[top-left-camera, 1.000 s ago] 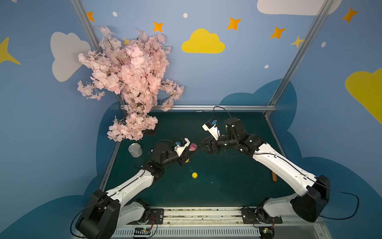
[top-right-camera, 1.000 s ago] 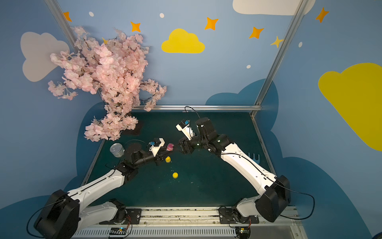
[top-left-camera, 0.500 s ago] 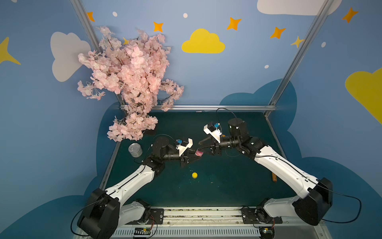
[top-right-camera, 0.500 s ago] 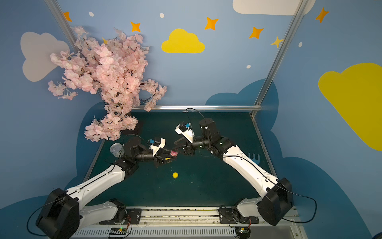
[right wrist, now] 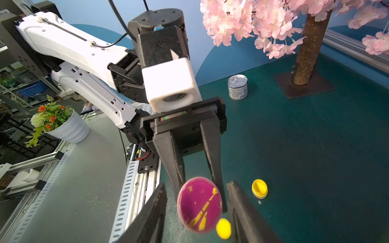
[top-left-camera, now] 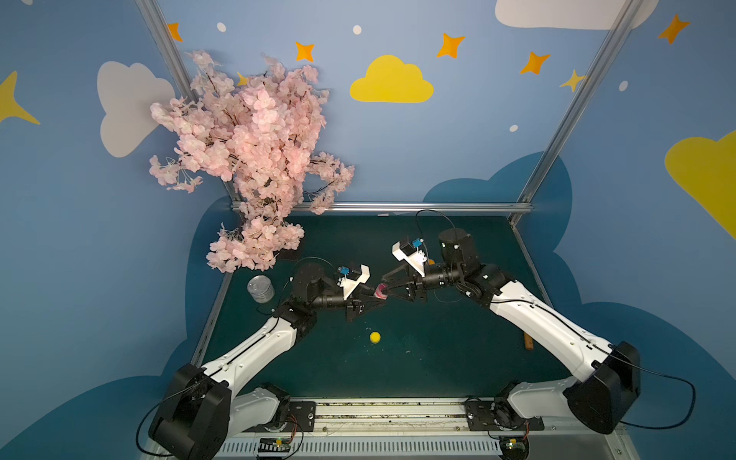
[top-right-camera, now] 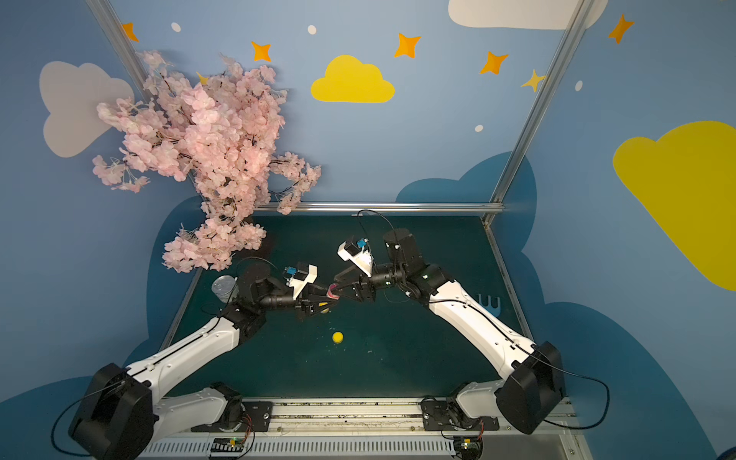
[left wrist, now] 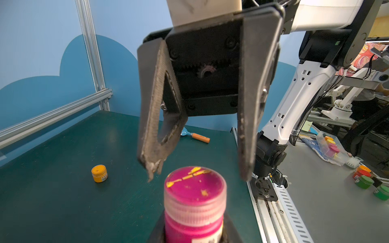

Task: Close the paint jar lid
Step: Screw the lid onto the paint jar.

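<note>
Both arms reach inward, tips nearly meeting — left pincer (top-left-camera: 377, 298) clamped tight, right pincer (top-left-camera: 385, 286) spread apart.

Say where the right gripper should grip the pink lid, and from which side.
Probably grip the lid by its ribbed side wall, jaws across its width, coming straight at its top. The left gripper holds the jar by its body, lid facing the right gripper, so only that end is free.

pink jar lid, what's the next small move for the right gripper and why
Probably close the right gripper onto the lid. Its fingers stand open on either side of the lid, apparently not touching it, while the left gripper is shut on the jar, so the lid could then be twisted tight.
</note>
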